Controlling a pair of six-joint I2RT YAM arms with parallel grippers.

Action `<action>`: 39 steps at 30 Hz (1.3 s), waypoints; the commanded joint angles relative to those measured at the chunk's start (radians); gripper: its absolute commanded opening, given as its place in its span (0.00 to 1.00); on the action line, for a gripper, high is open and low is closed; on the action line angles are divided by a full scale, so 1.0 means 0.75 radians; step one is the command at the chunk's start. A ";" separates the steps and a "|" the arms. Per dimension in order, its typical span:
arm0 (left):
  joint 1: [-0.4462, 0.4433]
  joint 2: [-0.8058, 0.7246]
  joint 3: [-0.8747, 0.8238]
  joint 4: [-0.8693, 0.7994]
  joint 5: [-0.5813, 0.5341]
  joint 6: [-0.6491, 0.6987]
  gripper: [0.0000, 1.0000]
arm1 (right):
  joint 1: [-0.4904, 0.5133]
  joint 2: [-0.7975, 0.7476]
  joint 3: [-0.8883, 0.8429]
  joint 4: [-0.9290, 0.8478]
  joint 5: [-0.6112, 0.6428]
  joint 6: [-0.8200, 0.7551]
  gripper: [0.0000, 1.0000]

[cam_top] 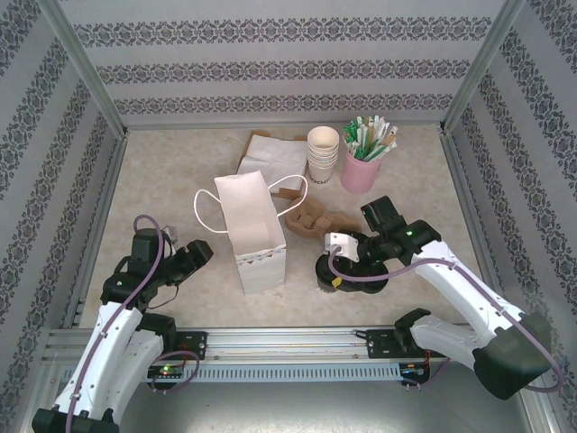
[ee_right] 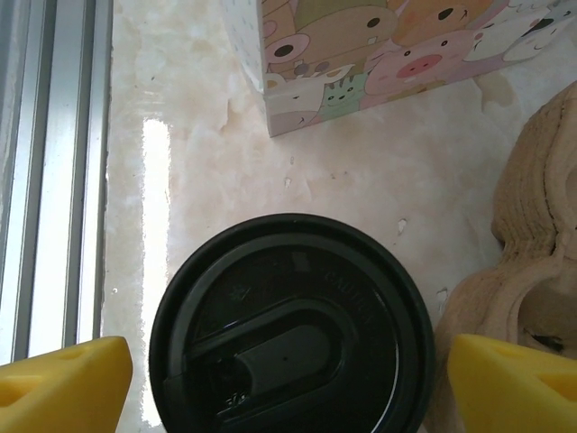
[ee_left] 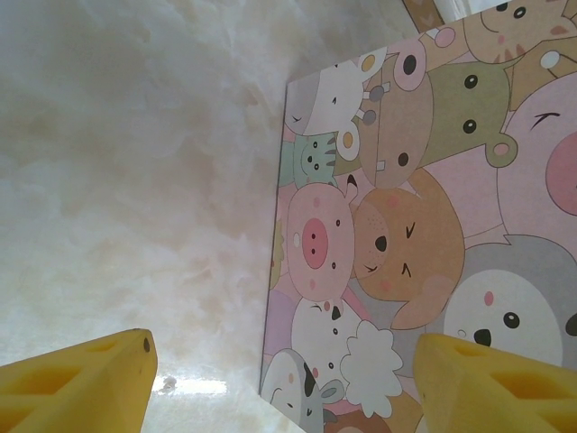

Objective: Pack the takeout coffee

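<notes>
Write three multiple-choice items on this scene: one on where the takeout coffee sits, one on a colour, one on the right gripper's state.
1. Where is the takeout coffee?
A. On the table, right of the paper bag
B. Inside that bag
C. On its side at the back

2. What colour is the straw holder?
A. Blue
B. Black
C. Pink

3. The right gripper is:
A. Shut on the coffee
B. Open, fingers either side of the coffee
C. Shut on a bag handle

Answers: A, the right wrist view shows it upright on the table near the bag's corner. C, the top view shows it pink. B, both yellow fingers stand clear of the black lid.
</notes>
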 commanded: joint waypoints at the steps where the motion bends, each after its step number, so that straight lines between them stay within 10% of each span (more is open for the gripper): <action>1: -0.016 -0.004 0.033 0.035 0.014 0.024 0.76 | 0.020 0.005 0.030 -0.001 -0.005 -0.013 0.89; 39: -0.016 -0.034 0.043 0.000 -0.013 0.014 0.76 | 0.168 0.102 -0.067 -0.117 0.362 -0.073 0.65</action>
